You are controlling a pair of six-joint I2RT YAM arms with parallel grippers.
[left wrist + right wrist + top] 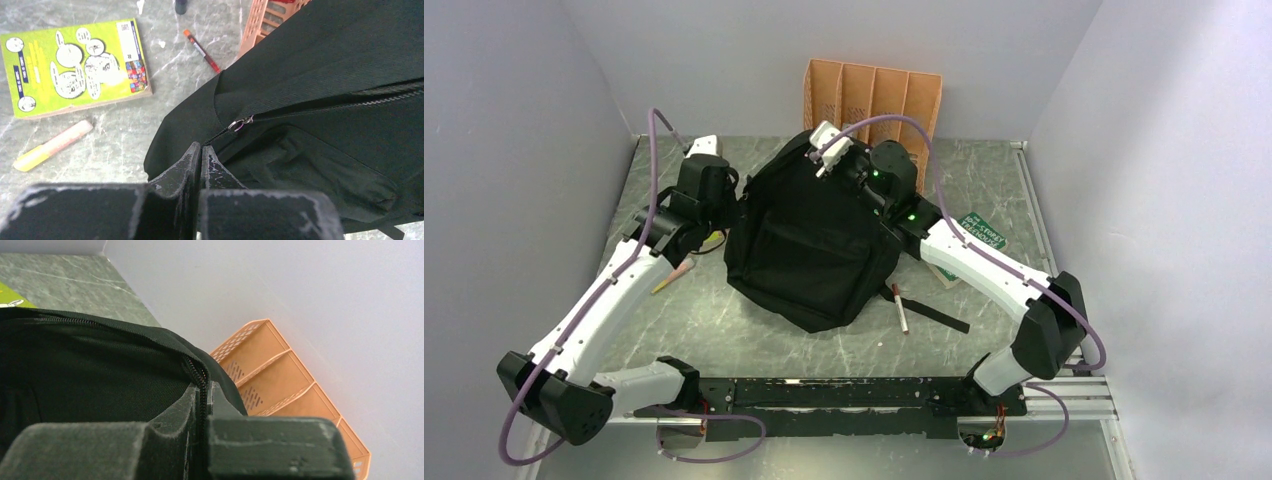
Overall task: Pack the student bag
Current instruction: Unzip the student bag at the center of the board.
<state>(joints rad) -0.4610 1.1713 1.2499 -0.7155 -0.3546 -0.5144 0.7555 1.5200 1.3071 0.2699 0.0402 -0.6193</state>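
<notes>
right claw (204, 388): fingers pressed almost together, only a thin slit between them
student bag (100, 370): black fabric, fills the left and centre, directly at the claw tips
zipper (196, 366): runs along the bag's top edge and curves down into the slit between the fingers
file organiser (280, 375): orange, slotted, behind the bag, against the wall (300, 280)
table (60, 277): grey-green marbled top, upper left
lime-green item (10, 297): a corner showing at the left edge, beyond the bag
</notes>
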